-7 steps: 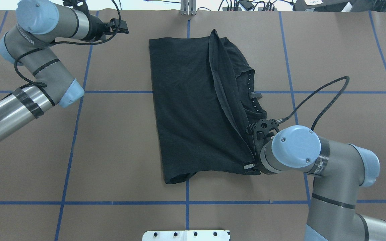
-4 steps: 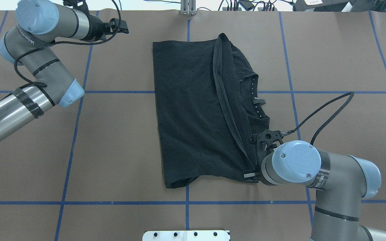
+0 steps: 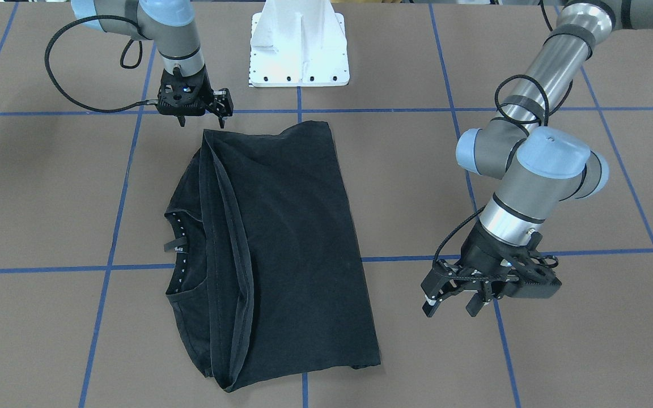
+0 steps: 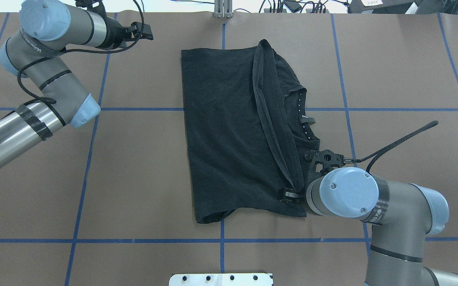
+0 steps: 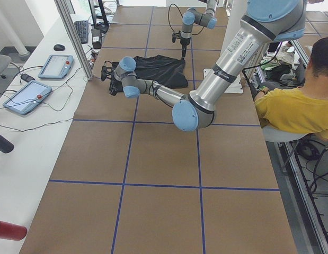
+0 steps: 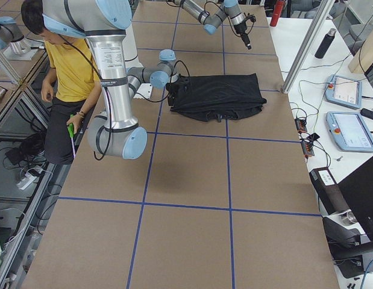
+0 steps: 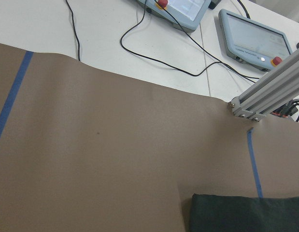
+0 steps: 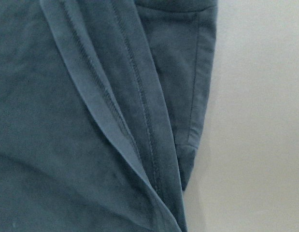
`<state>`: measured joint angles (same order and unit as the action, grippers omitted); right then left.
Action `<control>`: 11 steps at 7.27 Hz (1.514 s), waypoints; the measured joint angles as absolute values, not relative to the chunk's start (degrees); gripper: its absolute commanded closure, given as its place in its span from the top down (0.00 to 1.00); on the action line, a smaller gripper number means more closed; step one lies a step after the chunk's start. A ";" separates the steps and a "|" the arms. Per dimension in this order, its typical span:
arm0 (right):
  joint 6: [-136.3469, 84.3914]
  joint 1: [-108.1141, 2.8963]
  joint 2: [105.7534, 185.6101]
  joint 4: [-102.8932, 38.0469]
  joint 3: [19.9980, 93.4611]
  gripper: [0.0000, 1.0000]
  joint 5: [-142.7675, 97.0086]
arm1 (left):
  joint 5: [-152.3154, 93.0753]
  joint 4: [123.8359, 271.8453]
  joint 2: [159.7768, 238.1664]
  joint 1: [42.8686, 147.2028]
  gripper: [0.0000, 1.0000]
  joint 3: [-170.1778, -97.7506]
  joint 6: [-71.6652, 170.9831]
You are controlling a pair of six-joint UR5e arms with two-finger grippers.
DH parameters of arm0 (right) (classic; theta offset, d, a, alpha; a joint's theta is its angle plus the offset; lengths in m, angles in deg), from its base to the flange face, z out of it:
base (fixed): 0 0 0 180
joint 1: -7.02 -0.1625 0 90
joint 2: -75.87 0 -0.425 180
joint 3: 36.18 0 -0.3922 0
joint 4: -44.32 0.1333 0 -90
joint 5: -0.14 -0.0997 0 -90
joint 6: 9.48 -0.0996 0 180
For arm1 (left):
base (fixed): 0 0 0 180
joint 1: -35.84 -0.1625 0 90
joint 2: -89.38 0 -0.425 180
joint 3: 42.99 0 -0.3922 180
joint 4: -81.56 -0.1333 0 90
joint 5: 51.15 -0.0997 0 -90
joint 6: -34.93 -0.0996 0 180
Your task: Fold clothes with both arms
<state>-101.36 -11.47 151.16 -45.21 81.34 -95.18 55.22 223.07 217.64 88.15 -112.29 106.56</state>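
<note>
The clothes, a black T-shirt, lie folded on the brown table with a raised hem ridge running along them. The white-dotted collar shows on the robot's right side of that ridge. My right gripper hovers just above the shirt's near right corner. In the front view the right gripper has spread fingers with nothing between them, beside the shirt. The right wrist view shows hem folds at left and bare table at right. My left gripper is open over bare table at the far left, clear of the cloth.
A white base plate sits at the robot's edge. An aluminium post and touch pendants stand beyond the far edge. A person in yellow sits beside the robot. Blue tape lines grid the table.
The shirt slid slightly right and has lain still since. My right gripper moved a little toward the robot, then opened over the hem's end. The left arm has not moved.
</note>
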 measured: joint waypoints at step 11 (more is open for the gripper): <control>-137.68 -10.60 150.71 -37.18 73.79 0.78 -88.29 | 55.28 223.06 217.52 88.22 1.00 -112.34 106.47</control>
<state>-137.68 -10.60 150.71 -37.18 73.79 -88.29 55.28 223.06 217.52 88.22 -112.34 106.47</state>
